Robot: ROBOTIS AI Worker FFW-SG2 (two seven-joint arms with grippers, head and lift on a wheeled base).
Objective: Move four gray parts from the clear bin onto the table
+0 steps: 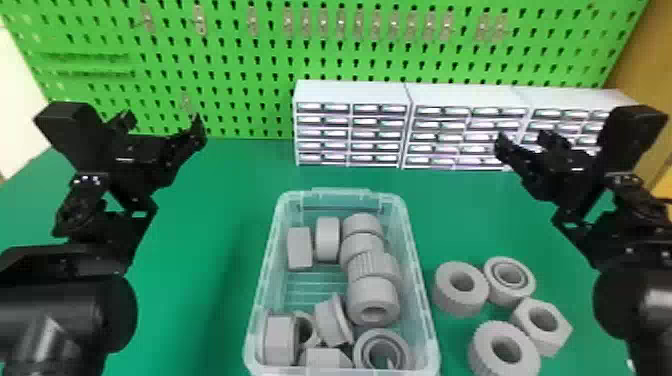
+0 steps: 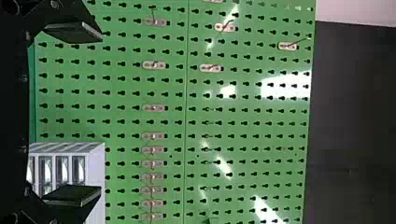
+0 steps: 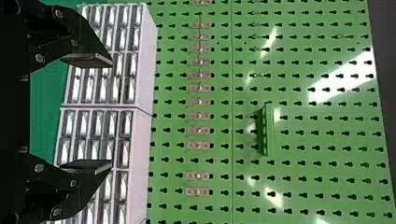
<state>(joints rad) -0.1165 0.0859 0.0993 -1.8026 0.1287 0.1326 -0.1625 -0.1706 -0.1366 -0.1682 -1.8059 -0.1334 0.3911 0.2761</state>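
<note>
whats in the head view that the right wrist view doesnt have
Head view: the clear bin, the gray parts in it, four gray parts on the table, and the left end effector.

Right wrist view: a green rack on the pegboard, a seam between board panels and bright glare patches.

Both: the pegboard, its small clips, the drawers, the green table and the right end effector, its fingers apart.
</note>
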